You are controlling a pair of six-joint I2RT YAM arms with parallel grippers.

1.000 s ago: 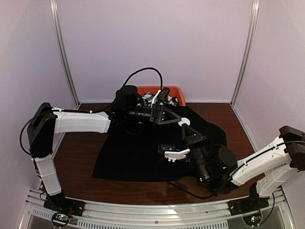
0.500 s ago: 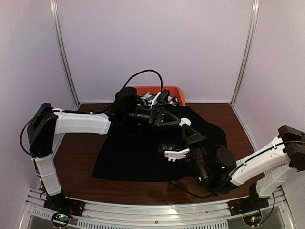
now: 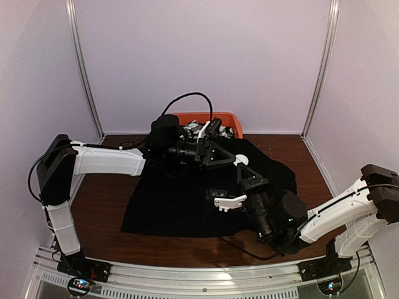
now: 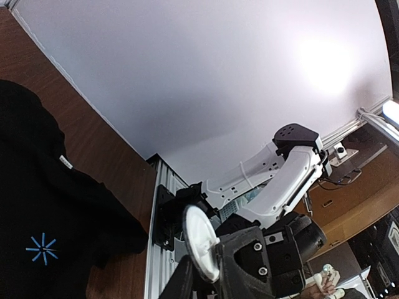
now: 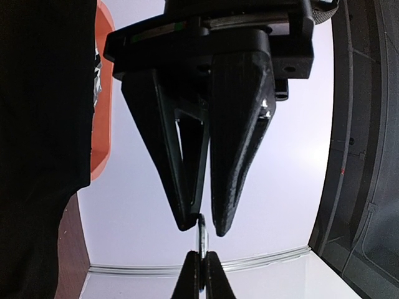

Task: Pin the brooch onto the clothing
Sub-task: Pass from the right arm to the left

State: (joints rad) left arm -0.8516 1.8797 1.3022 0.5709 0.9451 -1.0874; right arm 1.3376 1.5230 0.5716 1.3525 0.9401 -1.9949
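The black shirt lies spread on the table, and its light-blue starburst and white tag show in the left wrist view. The brooch is a white round disc held in the air above the shirt's far right part. My left gripper is closing on it, with the disc between its fingers. My right gripper meets it from the near side. In the right wrist view its fingertips pinch the disc's lower edge, just below the left gripper's tips.
An orange bin with patterned fabrics stands at the back edge behind the shirt and shows in the right wrist view. Bare brown table lies left of the shirt. White walls and metal posts enclose the cell.
My right gripper has stayed nearly still by the brooch. The left arm and the brooch have barely moved.
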